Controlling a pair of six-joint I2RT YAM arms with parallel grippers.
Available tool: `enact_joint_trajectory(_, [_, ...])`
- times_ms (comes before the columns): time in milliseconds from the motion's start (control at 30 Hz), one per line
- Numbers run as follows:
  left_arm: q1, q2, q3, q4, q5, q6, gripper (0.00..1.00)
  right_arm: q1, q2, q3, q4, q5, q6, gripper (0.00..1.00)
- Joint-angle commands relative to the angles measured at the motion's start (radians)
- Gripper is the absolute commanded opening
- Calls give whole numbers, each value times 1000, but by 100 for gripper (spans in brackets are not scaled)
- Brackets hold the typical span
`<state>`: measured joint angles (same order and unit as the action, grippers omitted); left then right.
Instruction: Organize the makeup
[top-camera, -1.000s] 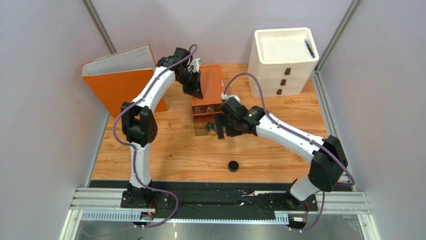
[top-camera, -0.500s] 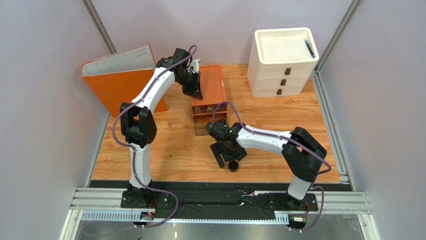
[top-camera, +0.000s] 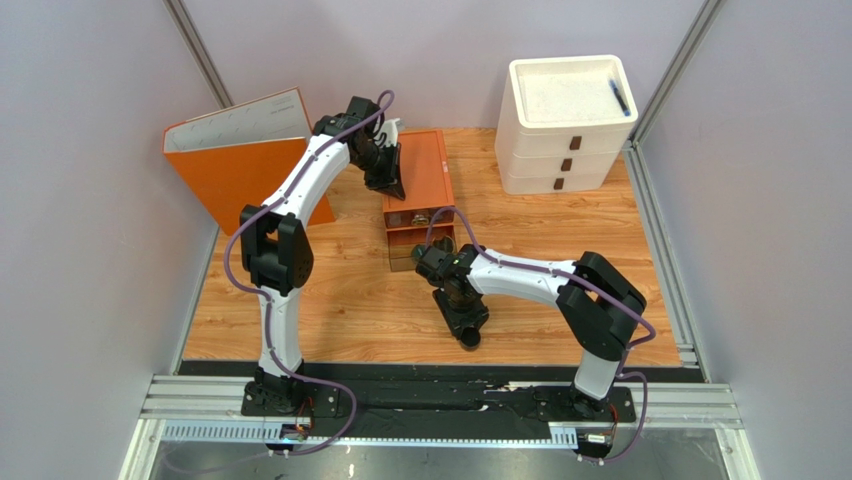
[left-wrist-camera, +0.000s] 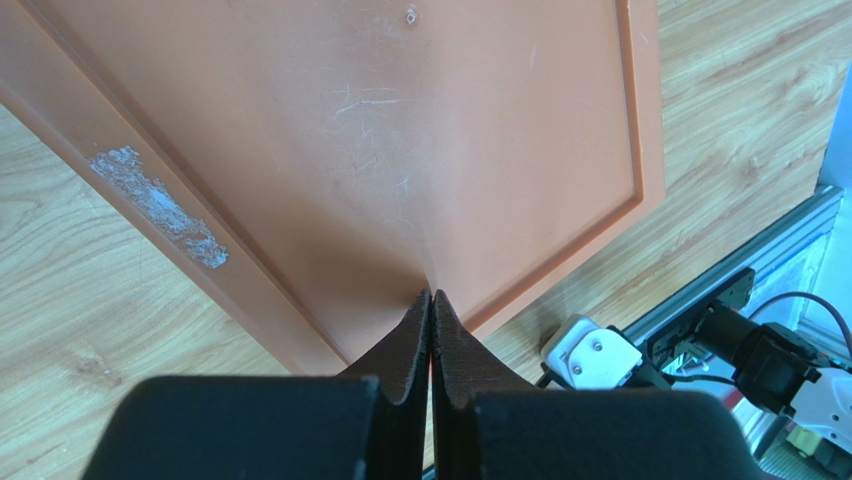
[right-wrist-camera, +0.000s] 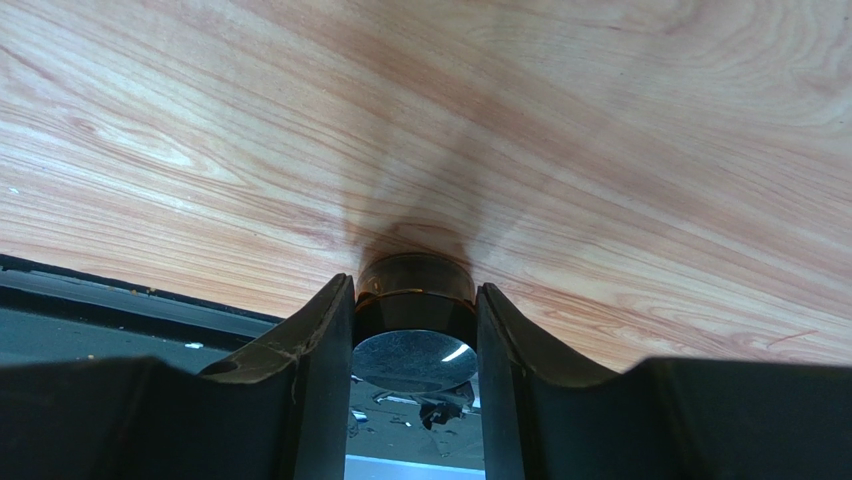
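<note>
Right claw (right-wrist-camera: 415, 290) swung down, now pinching black pot (right-wrist-camera: 414, 325); left claw (left-wrist-camera: 431, 300) pressed together.

There are two claws, the left claw (top-camera: 390, 180) far and the right claw (top-camera: 468, 325) near. The one table (top-camera: 350, 310) carries one orange binder (top-camera: 235, 165) at the far left, one orange drawer chest (top-camera: 425, 165) in the middle and one white chest (top-camera: 560, 125) at the far right with three brown-handled drawers (top-camera: 566, 163). One black pen (top-camera: 620, 97) lies on the white chest. One small black round pot (right-wrist-camera: 414, 325) sits near, between the right claw's fingers.
</note>
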<state>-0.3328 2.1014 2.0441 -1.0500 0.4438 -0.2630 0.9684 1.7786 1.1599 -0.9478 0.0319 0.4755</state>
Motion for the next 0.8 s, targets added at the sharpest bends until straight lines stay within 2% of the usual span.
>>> enact_joint_trajectory(0, [0, 37, -41, -87, -99, 42, 0, 7, -25, 55, -26, 37, 11, 7])
enact_joint_trajectory(67, [0, 39, -41, -85, -96, 42, 0, 7, -39, 72, -28, 57, 17, 0])
enact_joint_trajectory(300, [0, 35, -39, -88, -99, 45, 0, 6, -70, 196, -49, 135, 12, 0])
enact_joint_trajectory(467, [0, 32, -44, -85, -91, 38, 0, 3, -56, 329, -36, 264, -9, 0])
enact_joint_trajectory(567, [0, 31, -48, -85, -94, 39, 0, -23, -25, 386, 10, 306, -26, 0])
enact_joint_trajectory(767, [0, 32, -45, -90, -99, 44, 0, -89, 123, 607, 37, 326, -49, 0])
